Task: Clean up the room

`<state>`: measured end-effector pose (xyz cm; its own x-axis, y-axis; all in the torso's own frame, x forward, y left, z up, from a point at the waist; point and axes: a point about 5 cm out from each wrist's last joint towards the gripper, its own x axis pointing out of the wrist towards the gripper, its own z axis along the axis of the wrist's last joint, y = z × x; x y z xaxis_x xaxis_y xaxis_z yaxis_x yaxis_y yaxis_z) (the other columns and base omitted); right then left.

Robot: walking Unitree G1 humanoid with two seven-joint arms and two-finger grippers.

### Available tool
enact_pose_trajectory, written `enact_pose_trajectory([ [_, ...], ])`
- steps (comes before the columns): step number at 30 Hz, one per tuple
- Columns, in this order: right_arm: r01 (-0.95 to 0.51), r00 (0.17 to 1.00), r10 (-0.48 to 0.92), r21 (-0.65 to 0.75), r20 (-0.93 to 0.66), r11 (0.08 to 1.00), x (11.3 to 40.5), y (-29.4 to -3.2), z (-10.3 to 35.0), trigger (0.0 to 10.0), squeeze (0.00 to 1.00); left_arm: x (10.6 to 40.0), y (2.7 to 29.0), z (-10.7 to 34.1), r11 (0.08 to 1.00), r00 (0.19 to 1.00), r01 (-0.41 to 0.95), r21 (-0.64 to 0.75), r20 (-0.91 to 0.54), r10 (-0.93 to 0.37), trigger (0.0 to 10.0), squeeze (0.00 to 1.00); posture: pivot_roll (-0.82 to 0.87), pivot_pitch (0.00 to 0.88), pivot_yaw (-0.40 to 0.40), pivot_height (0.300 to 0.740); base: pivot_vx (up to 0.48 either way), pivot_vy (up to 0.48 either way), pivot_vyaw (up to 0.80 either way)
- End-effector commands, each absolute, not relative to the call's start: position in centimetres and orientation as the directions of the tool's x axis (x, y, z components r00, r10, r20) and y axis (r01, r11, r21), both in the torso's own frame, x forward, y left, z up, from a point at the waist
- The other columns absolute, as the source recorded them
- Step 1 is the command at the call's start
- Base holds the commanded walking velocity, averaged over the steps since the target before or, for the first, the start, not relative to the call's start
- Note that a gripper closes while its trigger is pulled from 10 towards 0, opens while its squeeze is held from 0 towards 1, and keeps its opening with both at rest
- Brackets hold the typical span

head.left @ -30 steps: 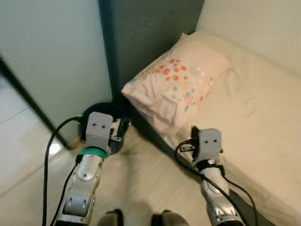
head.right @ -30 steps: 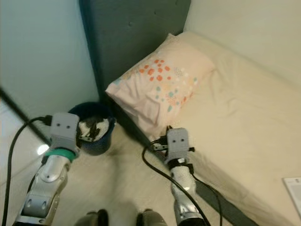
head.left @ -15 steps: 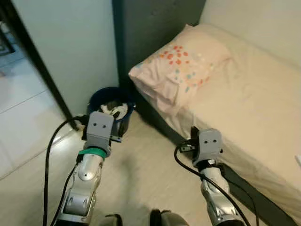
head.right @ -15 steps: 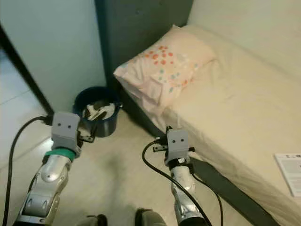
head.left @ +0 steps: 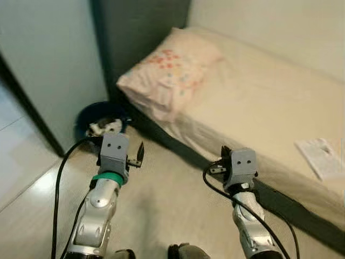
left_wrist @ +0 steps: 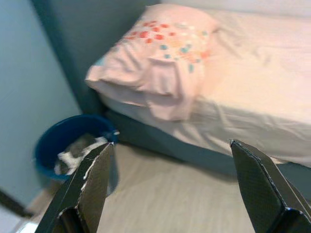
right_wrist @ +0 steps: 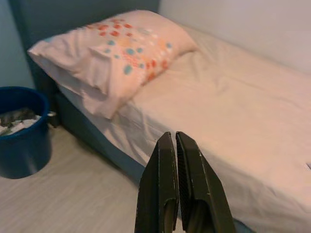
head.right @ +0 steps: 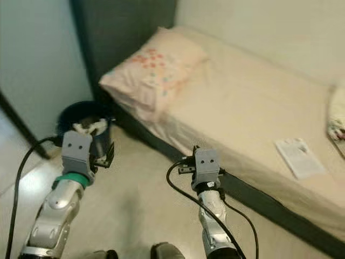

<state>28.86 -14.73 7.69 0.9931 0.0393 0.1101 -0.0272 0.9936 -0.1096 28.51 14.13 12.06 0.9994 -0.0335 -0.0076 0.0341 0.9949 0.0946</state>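
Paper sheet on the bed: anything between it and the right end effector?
Nothing visible. The paper sheet lies flat on bare mattress near the bed's edge. The right end effector, fingers shut, hangs over the floor beside the bed; only open sheet lies between them.

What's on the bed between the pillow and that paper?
Nothing: between the pillow and the paper, the bed is bare sheet in the right eye view.
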Motion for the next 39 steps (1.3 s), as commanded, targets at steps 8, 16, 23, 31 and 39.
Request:
enact_pose_trajectory([
  [8,-0.019,0.996,0.028,-0.099,0.089,0.995,28.6,-15.1,7.1,10.0,0.00,28.5,14.0,11.2,0.995,0.998,0.045,0.084,-0.053,-0.041,10.0,0.00,-0.05,0.086,-0.003,0.735,0.000,0.000,-0.80],
  [16,-0.018,0.996,0.027,-0.096,0.090,0.995,28.5,-15.1,7.1,10.0,0.00,28.7,13.9,11.3,0.996,0.998,0.049,0.081,-0.048,-0.045,10.0,0.00,-0.05,0.088,-0.002,0.735,0.000,0.000,-0.80],
  [23,-0.020,0.995,0.028,-0.092,0.092,0.996,28.5,-15.2,7.1,10.0,0.00,28.8,13.8,11.3,0.995,0.998,0.049,0.082,-0.046,-0.046,10.0,0.00,-0.06,0.091,-0.003,0.735,0.000,0.000,-0.80],
  [31,-0.044,0.995,0.054,-0.109,0.088,0.993,28.4,-15.1,6.8,10.0,0.00,27.9,15.3,8.9,0.972,0.997,0.031,0.234,-0.071,-0.014,10.0,0.00,-0.05,0.074,-0.005,0.735,0.000,0.000,-0.80],
  [39,-0.060,0.994,0.071,-0.121,0.087,0.991,28.9,-15.0,6.9,10.0,0.00,26.4,17.7,5.7,0.947,0.985,-0.025,0.320,-0.156,0.079,10.0,0.00,-0.04,0.063,-0.019,0.735,0.000,0.000,-0.80],
])
